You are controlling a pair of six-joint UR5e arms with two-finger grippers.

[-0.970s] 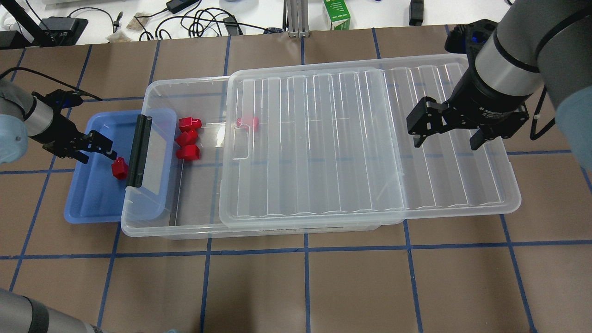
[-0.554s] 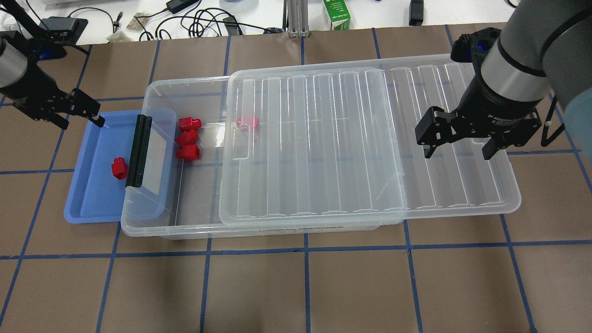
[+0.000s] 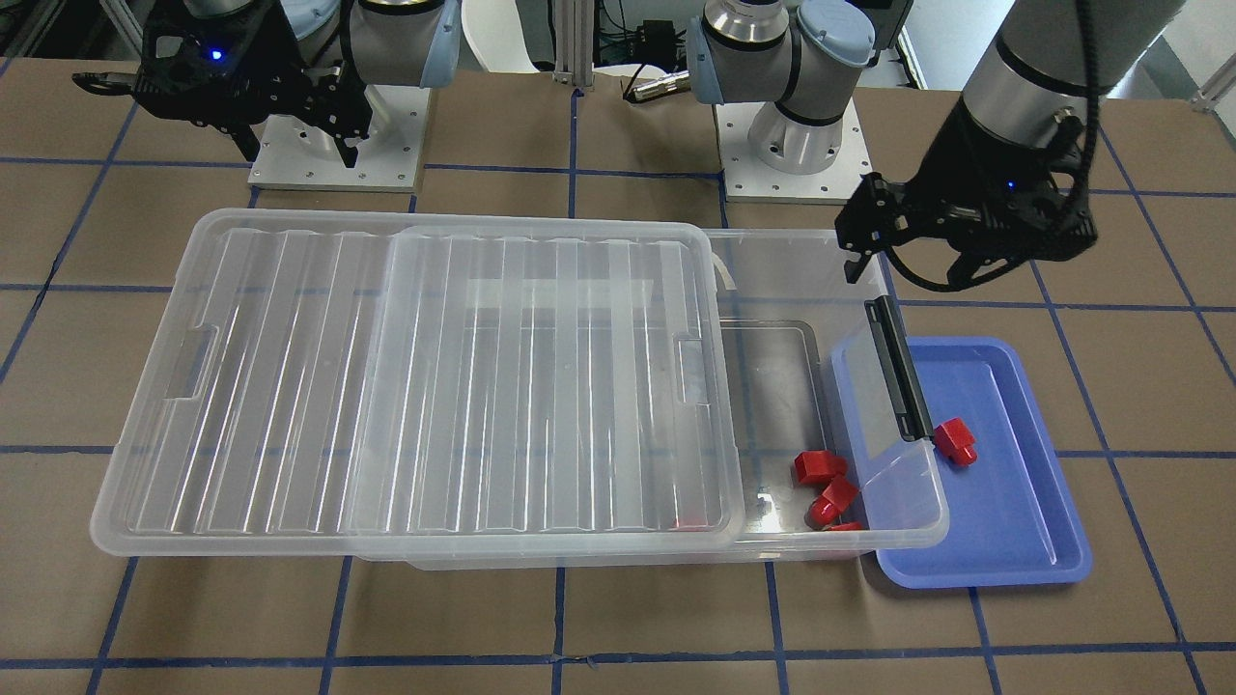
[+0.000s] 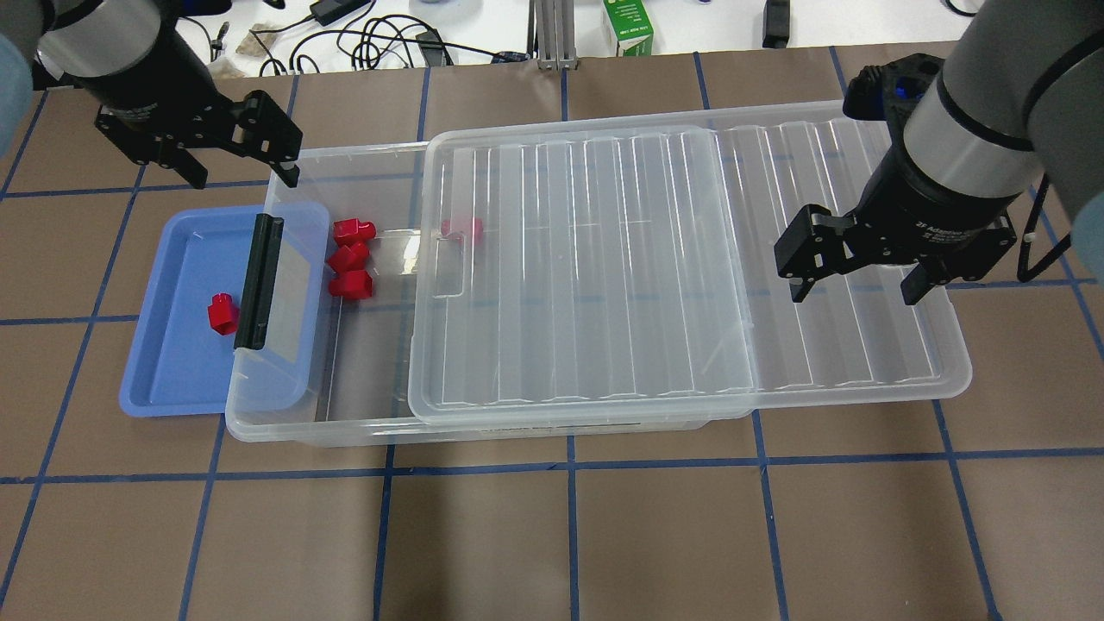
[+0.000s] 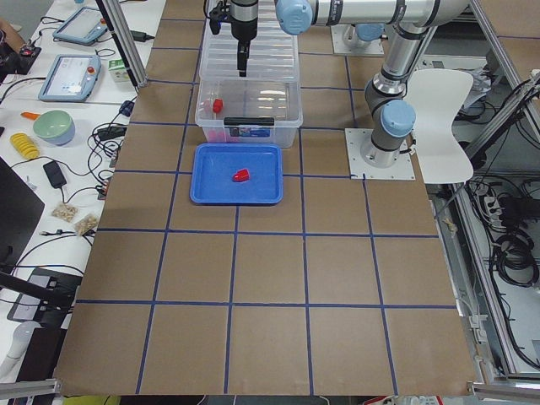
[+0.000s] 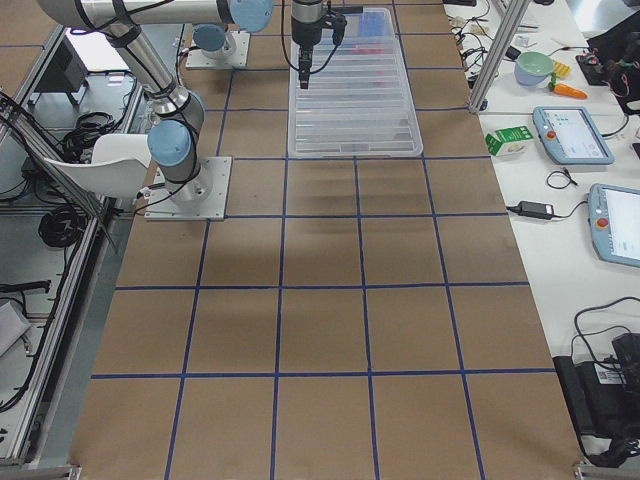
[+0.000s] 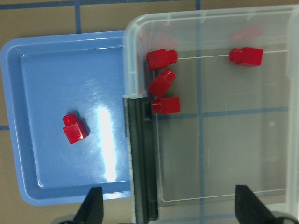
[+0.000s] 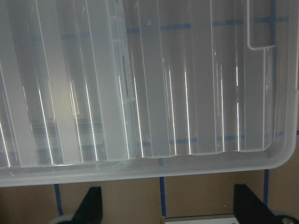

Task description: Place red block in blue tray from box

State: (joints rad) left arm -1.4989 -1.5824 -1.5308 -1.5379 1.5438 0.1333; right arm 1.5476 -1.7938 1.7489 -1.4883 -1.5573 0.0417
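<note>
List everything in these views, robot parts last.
red block: 1, red, in the tray
other blocks: 4, red, in the box's uncovered end; three clustered, one at the lid's edge
tray: 1, blue, on the table at the box's latch end
box: 1, clear, mid-table
lid: 1, clear and ribbed, slid toward the box's right end and overhanging it
latch: 1, black, on the box's left end
carton: 1, green and white, beyond the table
table: 1, brown with blue grid lines
left gripper: 1, black, open and empty, near the box's far left corner
right gripper: 1, black, open and empty, over the lid
</note>
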